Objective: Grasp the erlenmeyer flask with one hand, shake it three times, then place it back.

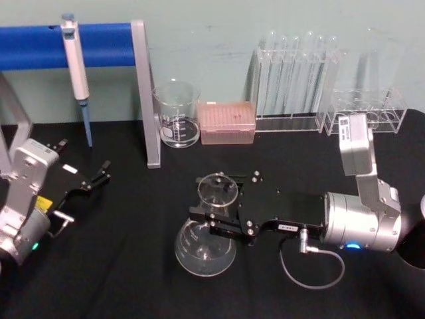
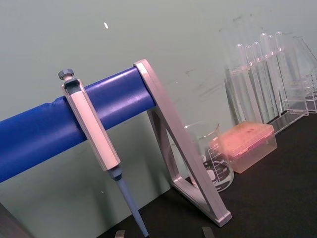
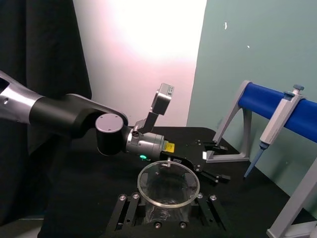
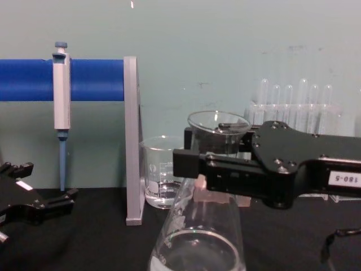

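Currently right pincer (image 1: 199, 198) grips erlenmeyer flask (image 1: 204, 249) neck.

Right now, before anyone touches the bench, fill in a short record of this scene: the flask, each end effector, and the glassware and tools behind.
erlenmeyer flask: tilted, base toward the robot, held by its neck
right end effector: shut on the flask's neck, reaching in from the right
left end effector: open, parked at the left, holding nothing
beaker: upright, behind the flask
pipette: hanging on the blue bar
test tubes: upright, back right
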You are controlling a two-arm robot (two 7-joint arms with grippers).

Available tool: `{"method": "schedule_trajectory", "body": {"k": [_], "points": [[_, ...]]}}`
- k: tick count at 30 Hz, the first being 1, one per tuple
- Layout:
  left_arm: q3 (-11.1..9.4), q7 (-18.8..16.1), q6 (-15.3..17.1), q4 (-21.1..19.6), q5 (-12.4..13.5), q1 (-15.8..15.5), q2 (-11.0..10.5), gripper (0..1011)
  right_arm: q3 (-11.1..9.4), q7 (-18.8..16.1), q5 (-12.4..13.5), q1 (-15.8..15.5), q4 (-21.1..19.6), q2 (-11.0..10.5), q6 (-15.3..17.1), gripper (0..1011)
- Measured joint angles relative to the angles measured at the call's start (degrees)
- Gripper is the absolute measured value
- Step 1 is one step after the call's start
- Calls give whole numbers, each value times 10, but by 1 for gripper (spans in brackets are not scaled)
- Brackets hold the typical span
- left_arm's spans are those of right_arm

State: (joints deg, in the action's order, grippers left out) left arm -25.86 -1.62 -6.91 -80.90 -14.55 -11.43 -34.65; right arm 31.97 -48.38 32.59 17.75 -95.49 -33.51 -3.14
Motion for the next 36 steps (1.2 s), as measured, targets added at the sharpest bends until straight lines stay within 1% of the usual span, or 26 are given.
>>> {"method": "schedule_trajectory", "body": {"k": [6,10,12,13,17,21,22,23,24,26,32,33,36], "points": [[0,0,0,0,0,0,0,1001,7,4,3,3,-1,-5,-3,448],[0,0,0,0,0,0,0,1001,9,20,4,3,-3,-5,-3,448],[0,0,0,0,0,0,0,1001,8,37,4,1,-5,-4,-3,448],[0,0,0,0,0,0,0,1001,7,51,4,0,-5,-3,-1,448],[0,0,0,0,0,0,0,1001,3,78,3,-4,-7,2,4,448],[0,0,0,0,0,0,0,1001,-7,123,-3,-9,-8,12,13,448],[0,0,0,0,0,0,0,1001,-9,131,-5,-10,-7,15,15,448],[0,0,0,0,0,0,0,1001,-9,131,-5,-10,-7,15,15,448],[0,0,0,0,0,0,0,1001,-14,150,-9,-13,-8,21,19,448],[0,0,0,0,0,0,0,1001,-21,172,-14,-15,-7,28,25,448],[0,0,0,0,0,0,0,1001,-37,222,-32,-21,-2,48,37,448],[0,0,0,0,0,0,0,1001,-41,237,-39,-22,0,55,39,448],[0,0,0,0,0,0,0,1001,-49,266,-54,-25,4,66,43,448]]}}
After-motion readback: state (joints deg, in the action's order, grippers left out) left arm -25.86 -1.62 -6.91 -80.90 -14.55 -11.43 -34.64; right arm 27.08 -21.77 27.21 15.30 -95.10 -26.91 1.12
